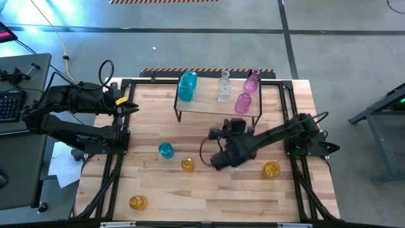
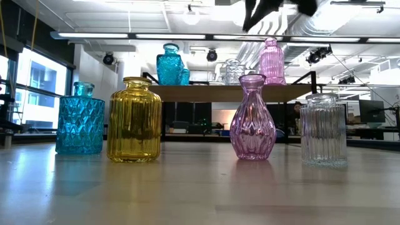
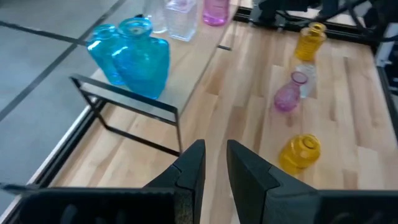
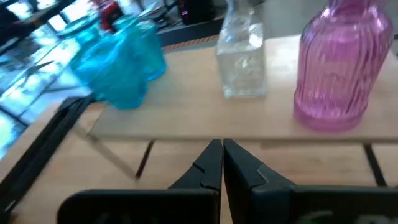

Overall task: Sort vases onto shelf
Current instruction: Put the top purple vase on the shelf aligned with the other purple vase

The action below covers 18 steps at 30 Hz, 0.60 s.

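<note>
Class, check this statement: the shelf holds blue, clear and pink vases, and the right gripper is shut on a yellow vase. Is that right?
Not quite. The shelf does hold blue, clear and pink vases, but the right gripper is shut on nothing: the right wrist view shows its fingers closed together, empty, before the shelf.

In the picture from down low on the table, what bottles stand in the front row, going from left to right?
Teal vase → yellow vase → pink vase → clear vase.
</note>
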### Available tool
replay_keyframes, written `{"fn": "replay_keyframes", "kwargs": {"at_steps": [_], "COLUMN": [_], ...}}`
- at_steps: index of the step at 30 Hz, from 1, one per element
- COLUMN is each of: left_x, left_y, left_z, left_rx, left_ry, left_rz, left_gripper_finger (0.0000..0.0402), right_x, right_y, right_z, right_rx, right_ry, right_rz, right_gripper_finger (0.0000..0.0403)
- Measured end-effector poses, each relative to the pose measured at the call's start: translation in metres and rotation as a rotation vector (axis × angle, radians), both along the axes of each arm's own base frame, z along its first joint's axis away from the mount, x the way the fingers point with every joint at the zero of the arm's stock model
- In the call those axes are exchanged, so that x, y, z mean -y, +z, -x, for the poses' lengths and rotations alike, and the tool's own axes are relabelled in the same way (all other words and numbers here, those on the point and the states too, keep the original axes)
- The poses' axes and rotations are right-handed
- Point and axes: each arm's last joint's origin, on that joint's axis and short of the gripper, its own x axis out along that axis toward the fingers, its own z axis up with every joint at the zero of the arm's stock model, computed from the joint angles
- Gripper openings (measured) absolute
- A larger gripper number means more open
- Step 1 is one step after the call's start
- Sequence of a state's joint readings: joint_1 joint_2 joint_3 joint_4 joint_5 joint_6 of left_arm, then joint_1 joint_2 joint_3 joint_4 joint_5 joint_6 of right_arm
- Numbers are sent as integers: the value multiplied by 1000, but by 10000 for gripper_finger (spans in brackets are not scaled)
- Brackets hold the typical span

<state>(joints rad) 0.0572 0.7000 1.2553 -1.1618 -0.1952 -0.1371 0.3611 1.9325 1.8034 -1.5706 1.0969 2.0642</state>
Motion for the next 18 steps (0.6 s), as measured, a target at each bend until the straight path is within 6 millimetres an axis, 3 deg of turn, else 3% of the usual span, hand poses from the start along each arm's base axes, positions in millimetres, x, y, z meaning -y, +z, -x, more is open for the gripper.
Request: {"fn": "replay_keyframes", "kwargs": {"at_steps": [4, 9, 14, 18], "left_x": [0, 0, 0, 0], "left_y": [0, 0, 1, 0], "left_z": [0, 0, -1, -5], "left_rx": [-1, -8, -4, -19], "left_ry": [-16, -35, -38, -53], "left_rz": [0, -26, -31, -57], "left_gripper_finger": [58, 58, 58, 58], "right_x": [-14, -8, 14, 30], "right_y": [17, 58, 86, 80], "right_z": [15, 44, 96, 147], "right_rx": [28, 30, 23, 93], "right_ry": [70, 164, 213, 224], "right_rz": [6, 93, 128, 159], "right_gripper_finger": [0, 0, 0, 0]}}
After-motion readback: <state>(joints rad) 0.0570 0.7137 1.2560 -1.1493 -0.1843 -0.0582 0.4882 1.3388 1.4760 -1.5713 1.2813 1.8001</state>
